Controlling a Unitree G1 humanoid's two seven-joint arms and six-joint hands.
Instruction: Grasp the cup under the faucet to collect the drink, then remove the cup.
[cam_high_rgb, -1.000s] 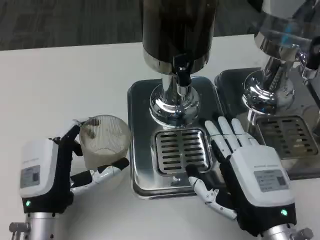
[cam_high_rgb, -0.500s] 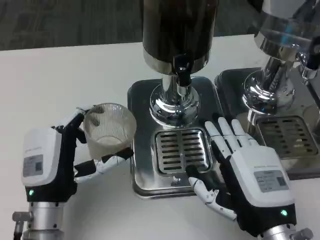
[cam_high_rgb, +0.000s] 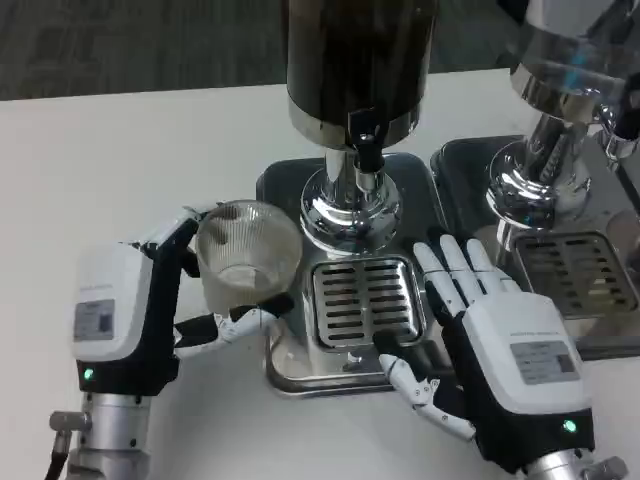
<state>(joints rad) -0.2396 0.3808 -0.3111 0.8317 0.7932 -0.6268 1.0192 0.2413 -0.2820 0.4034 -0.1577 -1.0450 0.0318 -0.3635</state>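
Head view: nearest, the right robot hand (cam_high_rgb: 505, 345) hovers open, fingers spread over the right edge of the steel drip tray (cam_high_rgb: 350, 355). Left of it, the left robot hand (cam_high_rgb: 150, 310) grasps the clear ribbed cup (cam_high_rgb: 245, 260) at the tray's left rim, above the white desk (cam_high_rgb: 120, 160). Farther back, the faucet (cam_high_rgb: 366, 140) juts from the dark dispenser (cam_high_rgb: 358, 60).

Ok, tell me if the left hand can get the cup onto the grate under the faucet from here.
Probably yes: the left hand holds the cup beside the bare grate; the right hand hovers beyond it.
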